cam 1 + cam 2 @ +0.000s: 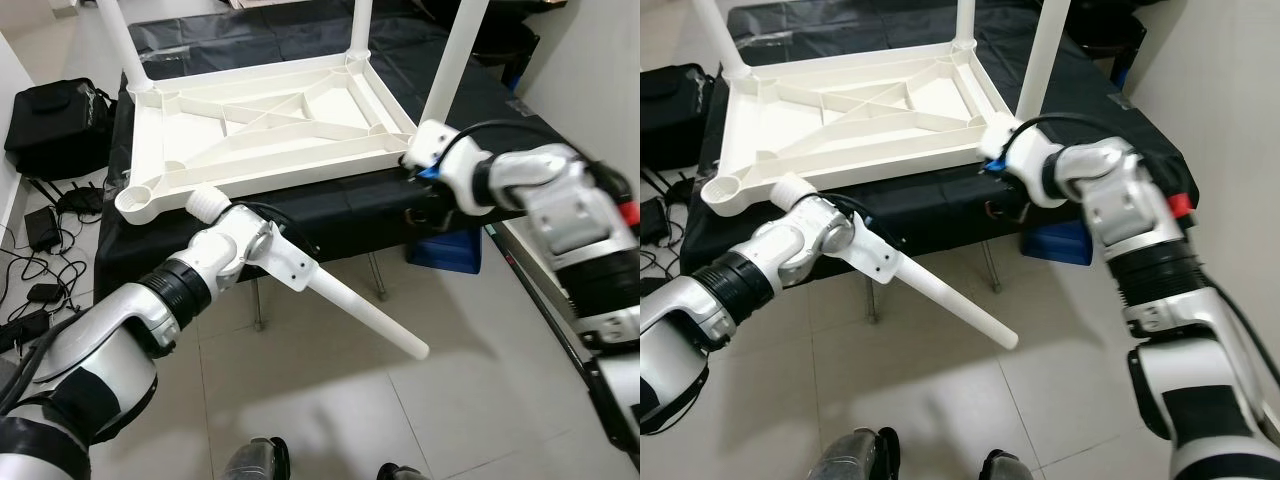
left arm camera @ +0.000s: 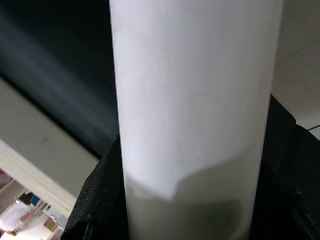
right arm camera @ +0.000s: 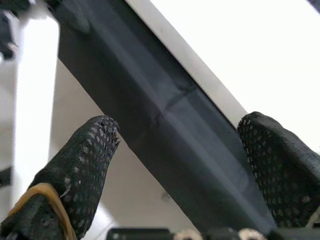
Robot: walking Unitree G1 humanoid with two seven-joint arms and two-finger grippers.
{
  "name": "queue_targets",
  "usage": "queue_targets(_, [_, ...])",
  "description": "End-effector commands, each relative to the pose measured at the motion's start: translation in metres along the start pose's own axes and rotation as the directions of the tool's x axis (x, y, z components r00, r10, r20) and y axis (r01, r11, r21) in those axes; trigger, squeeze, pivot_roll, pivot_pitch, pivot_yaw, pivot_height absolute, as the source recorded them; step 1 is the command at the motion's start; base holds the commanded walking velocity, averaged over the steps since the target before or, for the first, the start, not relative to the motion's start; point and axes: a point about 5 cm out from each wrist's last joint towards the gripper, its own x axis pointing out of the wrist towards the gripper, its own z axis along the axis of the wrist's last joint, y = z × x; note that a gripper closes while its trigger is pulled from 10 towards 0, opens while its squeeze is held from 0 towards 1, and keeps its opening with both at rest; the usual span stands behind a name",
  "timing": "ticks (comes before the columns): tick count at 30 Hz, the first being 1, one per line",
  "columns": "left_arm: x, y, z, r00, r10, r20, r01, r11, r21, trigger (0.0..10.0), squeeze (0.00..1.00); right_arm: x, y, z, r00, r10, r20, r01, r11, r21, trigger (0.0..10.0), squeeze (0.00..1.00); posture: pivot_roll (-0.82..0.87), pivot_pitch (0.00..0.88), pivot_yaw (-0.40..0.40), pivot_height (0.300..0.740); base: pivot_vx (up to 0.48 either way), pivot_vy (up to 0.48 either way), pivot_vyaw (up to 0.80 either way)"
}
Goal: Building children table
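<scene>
Your left pincer [image 1: 262,243] is clamped around the loose white table leg [image 1: 365,315], threaded end just beside the empty corner socket [image 1: 137,198] of the upturned tabletop [image 1: 260,130] on the black-covered surface [image 1: 330,215]. Come in tilted and the thread may jam or nudge the top. Your right pincer [image 3: 180,165] stands wide at the near right corner, gripping nothing, so the top could slide.

White upturned plastic table top [image 1: 270,130]: smooth, slightly glossy, moulded ribs. Loose white plastic leg [image 1: 365,315]: smooth, matt, threaded end. Black cloth-covered bench [image 1: 330,215]: matt, probably woven fabric. Black right fingertips [image 3: 85,165]: dimpled, rubbery texture. Pale tiled floor [image 1: 440,400]: glossy, reflective.
</scene>
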Motion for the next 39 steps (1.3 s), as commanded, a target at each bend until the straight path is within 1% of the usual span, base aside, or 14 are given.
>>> queue_targets(1, [-0.003, 0.006, -0.008, 1.000, 0.021, -0.013, -0.022, 0.998, -0.061, 10.0, 0.00, -0.010, -0.003, 0.016, 0.991, 0.024, 0.131, -0.029, 0.999, 0.036, 10.0, 0.00, 0.15, 0.142, 0.005, 0.740, 0.000, 0.000, 0.00])
queue_targets(7, [-0.009, 0.019, -0.017, 0.997, 0.077, -0.028, -0.080, 0.987, -0.141, 10.0, 0.00, -0.025, -0.015, 0.032, 0.941, -0.046, 0.335, 0.003, 0.992, 0.128, 10.0, 0.00, 0.15, 0.142, 0.005, 0.740, 0.000, 0.000, 0.00])
queue_targets(11, [-0.025, 0.047, -0.032, 0.973, 0.226, -0.054, -0.232, 0.942, -0.244, 10.0, 0.00, -0.046, -0.044, 0.045, 0.784, -0.332, 0.524, 0.156, 0.923, 0.351, 10.0, 0.00, 0.16, 0.131, 0.008, 0.740, 0.000, 0.000, 0.00])
queue_targets(13, [-0.042, 0.070, -0.046, 0.918, 0.384, -0.100, -0.395, 0.856, -0.334, 10.0, 0.00, -0.063, -0.065, 0.044, 0.596, -0.588, 0.546, 0.256, 0.785, 0.565, 10.0, 0.00, 0.16, 0.128, 0.012, 0.740, 0.000, 0.000, 0.00])
queue_targets(20, [-0.052, 0.077, -0.060, 0.861, 0.480, -0.169, -0.506, 0.772, -0.386, 10.0, 0.00, -0.076, -0.072, 0.042, 0.470, -0.701, 0.536, 0.284, 0.695, 0.661, 10.0, 0.00, 0.16, 0.127, 0.013, 0.740, 0.000, 0.000, 0.00])
queue_targets(24, [-0.063, 0.066, -0.086, 0.801, 0.539, -0.259, -0.582, 0.604, -0.545, 10.0, 0.00, -0.097, -0.077, 0.035, 0.314, -0.818, 0.482, 0.324, 0.569, 0.756, 10.0, 0.00, 0.16, 0.136, 0.007, 0.740, 0.000, 0.000, 0.00])
queue_targets(28, [-0.065, 0.062, -0.090, 0.794, 0.541, -0.277, -0.585, 0.556, -0.590, 10.0, 0.00, -0.097, -0.076, 0.032, 0.308, -0.827, 0.470, 0.317, 0.555, 0.769, 10.0, 0.00, 0.16, 0.136, 0.007, 0.740, 0.000, 0.000, 0.00])
queue_targets(29, [-0.066, 0.058, -0.085, 0.790, 0.558, -0.253, -0.542, 0.443, -0.714, 10.0, 0.00, -0.083, -0.066, 0.020, 0.373, -0.815, 0.443, 0.303, 0.559, 0.772, 10.0, 0.00, 0.16, 0.140, 0.000, 0.740, 0.000, 0.000, 0.00])
queue_targets(30, [-0.066, 0.058, -0.085, 0.790, 0.558, -0.253, -0.542, 0.443, -0.714, 10.0, 0.00, -0.083, -0.066, 0.020, 0.373, -0.815, 0.443, 0.303, 0.559, 0.772, 10.0, 0.00, 0.16, 0.140, 0.000, 0.740, 0.000, 0.000, 0.00])
queue_targets(31, [-0.067, 0.054, -0.077, 0.780, 0.584, -0.223, -0.495, 0.359, -0.792, 10.0, 0.00, -0.067, -0.053, 0.009, 0.435, -0.799, 0.415, 0.295, 0.562, 0.773, 10.0, 0.00, 0.16, 0.142, -0.004, 0.740, 0.000, 0.000, 0.00])
queue_targets(33, [-0.067, 0.054, -0.077, 0.780, 0.584, -0.223, -0.495, 0.359, -0.792, 10.0, 0.00, -0.067, -0.053, 0.009, 0.435, -0.799, 0.415, 0.295, 0.562, 0.773, 10.0, 0.00, 0.16, 0.142, -0.004, 0.740, 0.000, 0.000, 0.00])
queue_targets(35, [-0.067, 0.051, -0.069, 0.775, 0.601, -0.194, -0.431, 0.278, -0.858, 10.0, 0.00, -0.052, -0.040, -0.001, 0.484, -0.785, 0.388, 0.279, 0.558, 0.781, 10.0, 0.00, 0.16, 0.146, -0.005, 0.740, 0.000, 0.000, 0.00])
queue_targets(36, [-0.073, 0.046, -0.049, 0.733, 0.666, -0.137, -0.297, 0.131, -0.946, 0.0, 0.00, -0.020, -0.004, -0.013, 0.575, -0.733, 0.363, 0.238, 0.575, 0.783, 10.0, 0.00, 0.16, 0.147, -0.011, 0.740, 0.000, 0.000, 0.00])
queue_targets(39, [-0.075, 0.045, -0.045, 0.719, 0.684, -0.126, -0.258, 0.095, -0.961, 0.0, 0.00, -0.012, 0.007, -0.014, 0.596, -0.718, 0.361, 0.212, 0.574, 0.791, 10.0, 0.00, 0.16, 0.147, -0.011, 0.740, 0.000, 0.000, 0.00])
